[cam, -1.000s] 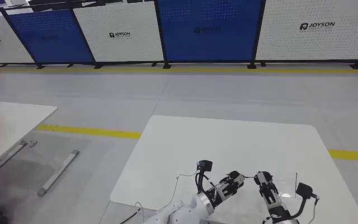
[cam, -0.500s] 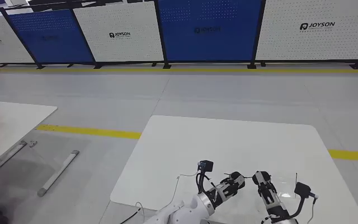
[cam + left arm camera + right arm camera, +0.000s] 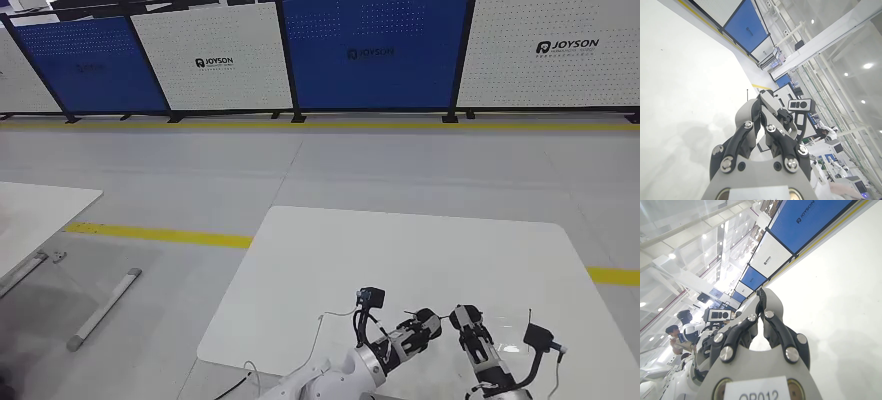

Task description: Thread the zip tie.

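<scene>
Two robot arms work well above the near edge of a white table, with their claws close together and turned toward each other.

The main risk, as a judgement, lies with the zip tie. It appears as a thin black strip with a small head at one end, held up well above the table, stretched between the two claws. Flat and narrow, it would likely twist or flick away if a fingertip nudges its side instead of pinching it. Threading also looks fussy: the tail has to meet a tiny slot in the head, so a slight twist at either wrist could make it miss or kink the strip.

The left claw has its two fingers pressed together, black pads meeting. It sits well above the table and points across it toward the right arm. The right claw is likewise closed, pads together, held level well above the table and facing the left arm. The thin strip is held up between the claws, running from the left pads across to the right ones. In the top view the strip runs sideways from one claw to the other
</scene>
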Motion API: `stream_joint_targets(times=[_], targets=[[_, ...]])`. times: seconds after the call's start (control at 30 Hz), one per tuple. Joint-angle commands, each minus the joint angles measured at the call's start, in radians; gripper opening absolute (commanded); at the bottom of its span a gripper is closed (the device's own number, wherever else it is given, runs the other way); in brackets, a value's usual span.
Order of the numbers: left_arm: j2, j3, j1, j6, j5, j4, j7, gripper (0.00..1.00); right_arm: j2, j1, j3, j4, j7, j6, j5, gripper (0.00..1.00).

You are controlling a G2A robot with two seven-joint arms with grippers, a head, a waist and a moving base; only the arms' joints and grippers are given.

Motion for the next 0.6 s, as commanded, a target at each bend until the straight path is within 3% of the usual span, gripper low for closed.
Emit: stream_joint_targets(times=[0.0,0.13,0.43,0.57], targets=[[0.000,-0.001,0.000,0.001,0.000,0.000,0.001,0.33,0.000,-0.003,0.002,-0.003,-0.002,0.003,-0.002,0.00],[0.000,-0.005,0.000,-0.001,-0.002,0.001,0.005,0.32,-0.001,-0.004,0.004,-0.004,-0.001,0.011,-0.004,0.00],[0.004,-0.027,0.010,-0.012,-0.010,-0.004,0.014,0.05,-0.004,-0.001,0.004,0.001,-0.001,0.014,-0.003,0.00],[0.005,-0.032,0.014,-0.015,-0.011,-0.005,0.013,0.00,-0.005,0.000,0.004,0.001,-0.003,0.013,-0.003,0.00]])
